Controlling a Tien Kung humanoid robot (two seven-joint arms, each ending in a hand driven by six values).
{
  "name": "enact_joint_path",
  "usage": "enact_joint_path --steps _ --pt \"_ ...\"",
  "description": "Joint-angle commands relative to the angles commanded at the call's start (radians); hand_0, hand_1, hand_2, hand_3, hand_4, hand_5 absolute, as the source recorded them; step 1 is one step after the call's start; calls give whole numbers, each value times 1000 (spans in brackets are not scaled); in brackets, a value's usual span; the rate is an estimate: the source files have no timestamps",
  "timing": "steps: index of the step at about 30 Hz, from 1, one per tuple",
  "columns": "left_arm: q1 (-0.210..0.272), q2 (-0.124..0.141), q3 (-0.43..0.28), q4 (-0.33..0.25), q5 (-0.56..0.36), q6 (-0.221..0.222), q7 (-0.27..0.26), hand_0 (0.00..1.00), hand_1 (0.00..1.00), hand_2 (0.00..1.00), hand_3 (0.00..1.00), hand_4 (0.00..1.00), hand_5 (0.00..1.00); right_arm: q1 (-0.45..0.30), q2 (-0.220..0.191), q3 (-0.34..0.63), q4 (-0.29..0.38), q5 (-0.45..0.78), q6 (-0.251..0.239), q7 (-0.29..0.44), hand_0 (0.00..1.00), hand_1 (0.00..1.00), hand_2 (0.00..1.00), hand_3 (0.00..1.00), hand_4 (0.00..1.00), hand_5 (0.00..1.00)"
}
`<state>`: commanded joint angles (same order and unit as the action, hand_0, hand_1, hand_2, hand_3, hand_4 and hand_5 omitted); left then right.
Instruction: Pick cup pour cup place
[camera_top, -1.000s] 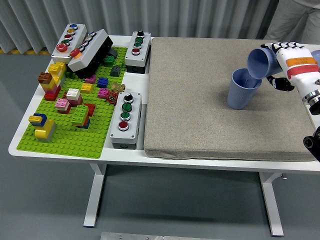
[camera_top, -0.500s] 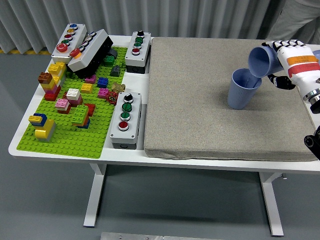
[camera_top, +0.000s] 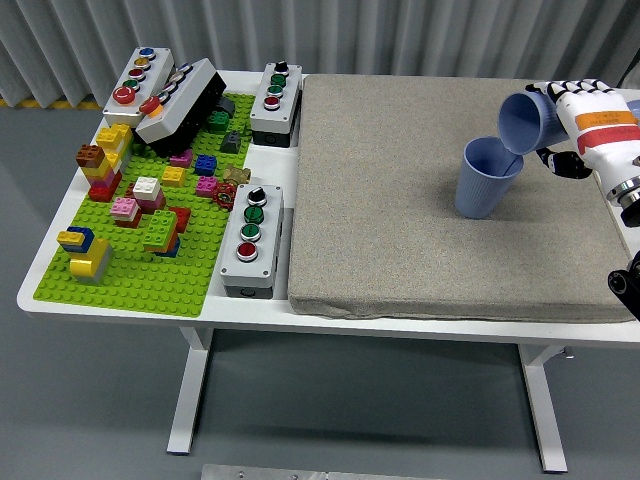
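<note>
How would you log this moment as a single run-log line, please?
phase: pour | right hand: holds tilted cup, mouth over upright cup | upright cup: standing on grey mat | left hand: out of view

The held cup (camera_top: 524, 122) is a blue ribbed cup, gripped in the right hand (camera_top: 585, 125) and tilted with its open mouth facing down and to the left. The receiving cup (camera_top: 487, 179) is a matching blue ribbed cup, standing upright just left of and below the hand, its rim directly beneath the tilted cup's lip.

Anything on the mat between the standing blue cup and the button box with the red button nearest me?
No: head view shows only bare grey mat between standing cup and button box.
</note>
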<state>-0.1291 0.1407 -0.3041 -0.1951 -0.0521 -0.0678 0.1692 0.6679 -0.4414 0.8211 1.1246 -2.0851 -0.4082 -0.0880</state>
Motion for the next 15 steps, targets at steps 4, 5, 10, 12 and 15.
enact_joint_path --steps 4,5,10,12,15 --pt "-1 0 0 0 0 0 1 863 837 912 797 638 881 0 1 2 -1 3 0 -2 854 646 522 539 685 42" --pt "-1 0 0 0 0 0 1 863 837 912 797 638 881 0 1 3 -2 4 0 -2 854 646 522 539 685 42" --pt "0 0 -1 0 1 0 1 863 837 911 796 640 883 -2 6 26 -28 88 -19 30 855 643 522 538 685 42" --pt "1 0 0 0 0 0 1 863 837 911 796 640 883 -2 9 42 -39 144 -31 51 855 643 522 538 685 42" --pt "2 0 0 -1 1 0 1 863 837 911 796 640 883 -3 10 60 -53 235 -33 72 855 643 522 538 685 42"
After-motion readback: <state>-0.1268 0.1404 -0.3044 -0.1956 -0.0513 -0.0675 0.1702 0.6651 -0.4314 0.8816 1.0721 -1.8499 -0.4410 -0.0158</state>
